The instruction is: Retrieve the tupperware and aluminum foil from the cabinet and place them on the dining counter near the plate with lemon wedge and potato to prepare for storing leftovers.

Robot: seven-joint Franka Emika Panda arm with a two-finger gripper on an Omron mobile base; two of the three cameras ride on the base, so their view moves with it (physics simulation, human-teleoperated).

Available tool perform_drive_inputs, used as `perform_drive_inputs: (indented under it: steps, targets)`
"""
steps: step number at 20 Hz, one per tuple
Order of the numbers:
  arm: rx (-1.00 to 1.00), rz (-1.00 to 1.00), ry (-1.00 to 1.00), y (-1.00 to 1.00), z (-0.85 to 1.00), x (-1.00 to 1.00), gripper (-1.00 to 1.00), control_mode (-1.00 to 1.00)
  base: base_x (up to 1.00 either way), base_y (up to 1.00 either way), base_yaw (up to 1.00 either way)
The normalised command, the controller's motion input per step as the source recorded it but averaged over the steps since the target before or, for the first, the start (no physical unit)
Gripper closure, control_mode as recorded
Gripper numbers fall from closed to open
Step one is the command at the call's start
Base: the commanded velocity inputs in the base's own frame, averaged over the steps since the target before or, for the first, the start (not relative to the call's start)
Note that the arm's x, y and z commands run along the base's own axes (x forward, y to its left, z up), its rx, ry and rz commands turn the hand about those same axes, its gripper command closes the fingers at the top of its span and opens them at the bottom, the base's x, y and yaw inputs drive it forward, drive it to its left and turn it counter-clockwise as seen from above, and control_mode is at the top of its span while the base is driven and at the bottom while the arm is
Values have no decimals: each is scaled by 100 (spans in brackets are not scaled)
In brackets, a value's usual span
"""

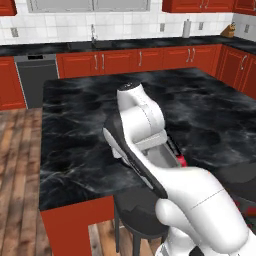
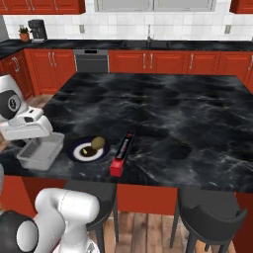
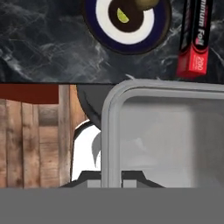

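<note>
My gripper (image 2: 35, 140) is shut on the tupperware (image 2: 41, 151), a pale grey translucent tub held by its rim at the near left edge of the dining counter (image 2: 163, 113). In the hand view the tupperware (image 3: 166, 135) hangs just outside the counter's edge, over wooden floor and a stool. The plate (image 2: 88, 149) lies on the counter right beside it, carrying a potato (image 2: 98, 143) and a lemon wedge (image 3: 123, 15). The aluminum foil (image 2: 122, 152) lies flat to the right of the plate, red end toward the edge. The cabinet is out of view.
Dark stools (image 2: 203, 217) stand under the counter's near edge. Across a strip of wooden floor (image 1: 17, 165) run black worktops on low red cupboards (image 2: 163, 62), with a dishwasher (image 2: 91, 61) and a sink (image 2: 148, 43).
</note>
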Motion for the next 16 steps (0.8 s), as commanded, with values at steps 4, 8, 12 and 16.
perform_drive_inputs:
  steps: [4, 8, 12, 16]
  targets:
    - [0, 0, 15, 96, -45, 78, 100, -100, 0, 0, 0]
    - [0, 0, 3, 72, -41, 79, 100, -100, 0, 0, 0]
    - [0, 0, 0, 40, -37, 70, 100, -100, 0, 0, 0]
    - [-2, 0, 0, 22, -40, 59, 100, -100, 0, 0, 0]
